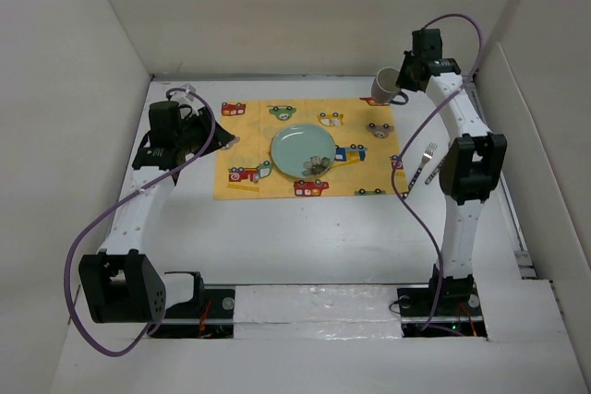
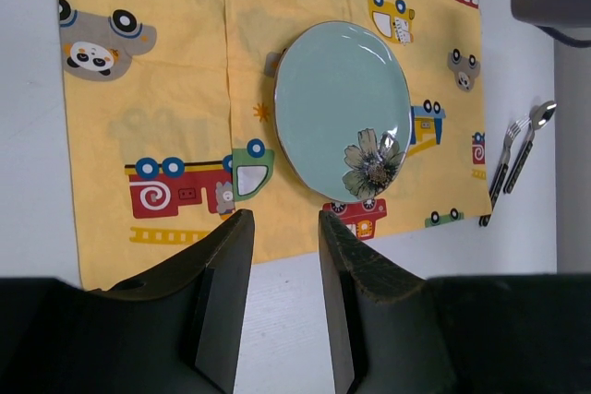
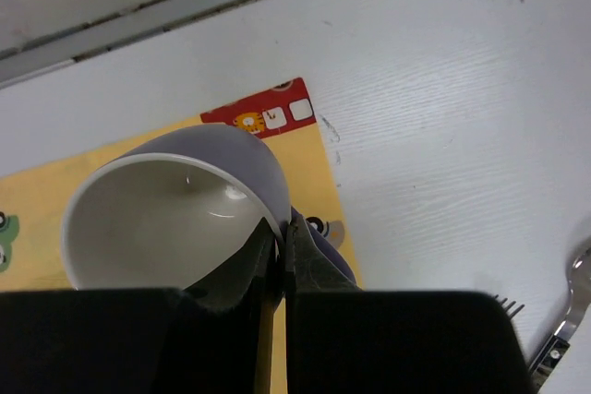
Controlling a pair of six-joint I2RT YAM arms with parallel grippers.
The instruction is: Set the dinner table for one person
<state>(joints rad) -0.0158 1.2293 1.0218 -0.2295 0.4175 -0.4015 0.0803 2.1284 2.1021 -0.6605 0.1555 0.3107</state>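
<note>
Being gripped by its rim in the clenched right pincer (image 3: 283, 232), the mug (image 3: 166, 219) is being held at the far right corner of the yellow cloth (image 1: 249, 140) on the worktop (image 1: 305, 237), the released left pincer (image 2: 284, 228) being hovered off that cloth's left edge.

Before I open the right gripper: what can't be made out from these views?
Base of the cup: in the right wrist view its own wall and the right gripper hide it; the top view is too small to show whether it touches the cloth.
Fork: all but its tines hidden behind the right gripper in the right wrist view.
Left wrist view: the cup is blurred, cut by the top corner.
</note>
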